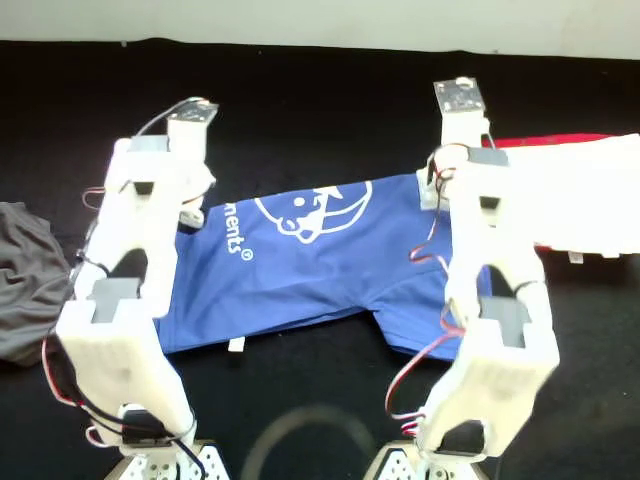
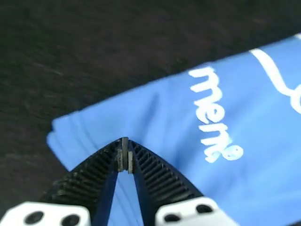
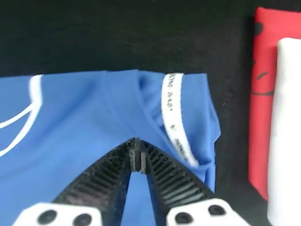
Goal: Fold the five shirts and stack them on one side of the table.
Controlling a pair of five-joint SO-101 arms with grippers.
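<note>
I'm looking down over the black table (image 1: 300,100), and the blue shirt (image 1: 320,260) is lying spread across the middle of it between my two arms, its white print (image 1: 305,210) facing up. Off to my right a folded white shirt (image 1: 580,195) is sitting on top of a red shirt (image 1: 545,141), whose edge is peeking out along the far side. Over at my left edge a grey shirt (image 1: 25,270) is lying crumpled, well apart from the blue one. My left pincer (image 2: 124,157) is hovering right at the blue shirt's left end near the lettering, with its tips pressing together and no gap showing. I'm not able to tell whether any cloth is caught between them. My right pincer (image 3: 137,160) is doing the same at the shirt's right end, tips meeting just beside the white neck tape (image 3: 175,117).
</note>
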